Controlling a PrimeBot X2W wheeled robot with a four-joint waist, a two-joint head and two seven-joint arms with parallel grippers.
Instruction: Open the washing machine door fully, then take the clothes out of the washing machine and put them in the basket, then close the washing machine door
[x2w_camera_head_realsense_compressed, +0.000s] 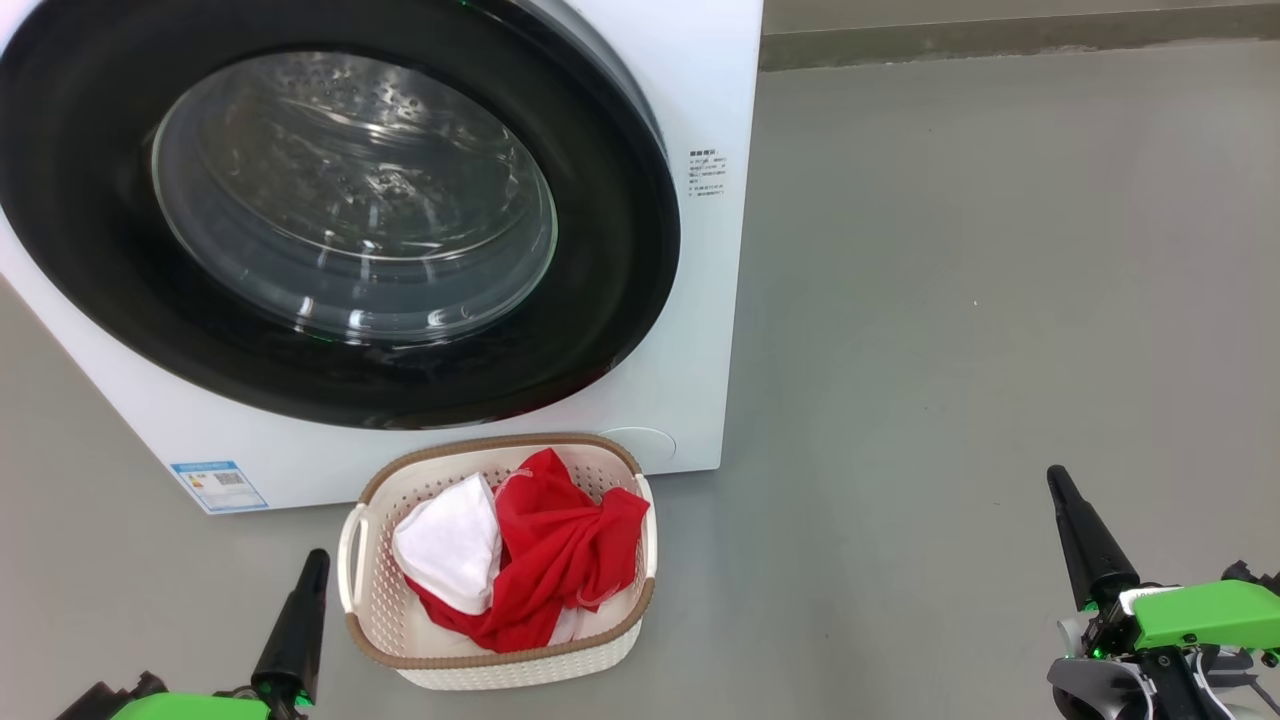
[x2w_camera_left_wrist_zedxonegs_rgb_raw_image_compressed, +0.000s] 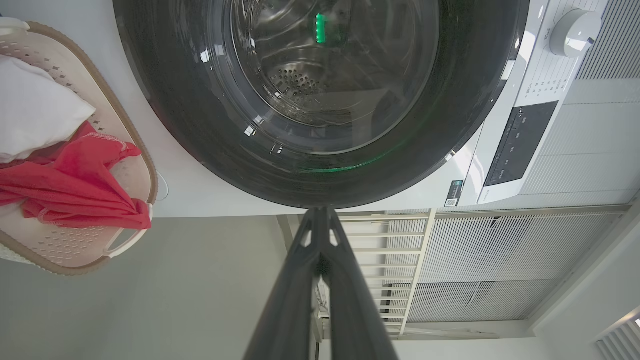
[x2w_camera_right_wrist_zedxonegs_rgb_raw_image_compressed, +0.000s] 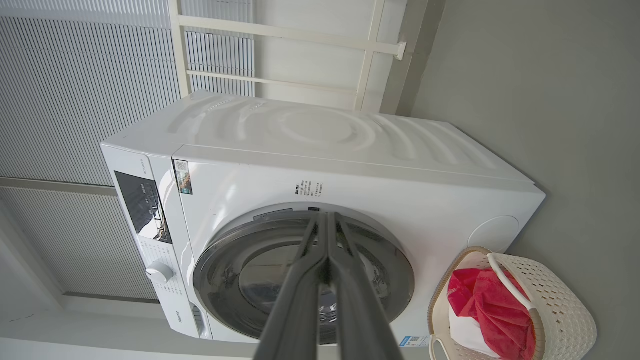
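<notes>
**Grey floor (x2w_camera_head_realsense_compressed: 950, 300): washing machine door (x2w_camera_head_realsense_compressed: 600, 250) shut, clothes (x2w_camera_head_realsense_compressed: 560, 560) in the basket (x2w_camera_head_realsense_compressed: 520, 675)**

On that floor the white washing machine (x2w_camera_head_realsense_compressed: 705, 330) stands with its round black-rimmed door flush against the front. The perforated steel drum (x2w_camera_head_realsense_compressed: 350, 190) shows through the glass bowl. The basket, cream with a brown rim, sits just in front of the machine, below the door. It holds the clothes: a bunched red garment across the middle and right, and a white cloth piece (x2w_camera_head_realsense_compressed: 450, 545) lying on the left part.

The left gripper (x2w_camera_head_realsense_compressed: 318, 560) is low at the basket's left, near it but not touching, its two dark fingers pressed together on nothing. The right gripper (x2w_camera_head_realsense_compressed: 1058, 482) is well apart on the right, over bare floor, clenched the same way.

The head view gives the small blue label (x2w_camera_head_realsense_compressed: 218, 485) at the machine's bottom corner. The left wrist view looks along the closed fingers to the door's rim and adds the white dial (x2w_camera_left_wrist_zedxonegs_rgb_raw_image_compressed: 575, 32) and dark control panel (x2w_camera_left_wrist_zedxonegs_rgb_raw_image_compressed: 522, 142), with a slatted wall (x2w_camera_left_wrist_zedxonegs_rgb_raw_image_compressed: 500, 260) behind. The right wrist view takes in the machine's ribbed top (x2w_camera_right_wrist_zedxonegs_rgb_raw_image_compressed: 320, 130), the round flap (x2w_camera_right_wrist_zedxonegs_rgb_raw_image_compressed: 495, 232) beside the basket, and a white railing (x2w_camera_right_wrist_zedxonegs_rgb_raw_image_compressed: 280, 35).
</notes>
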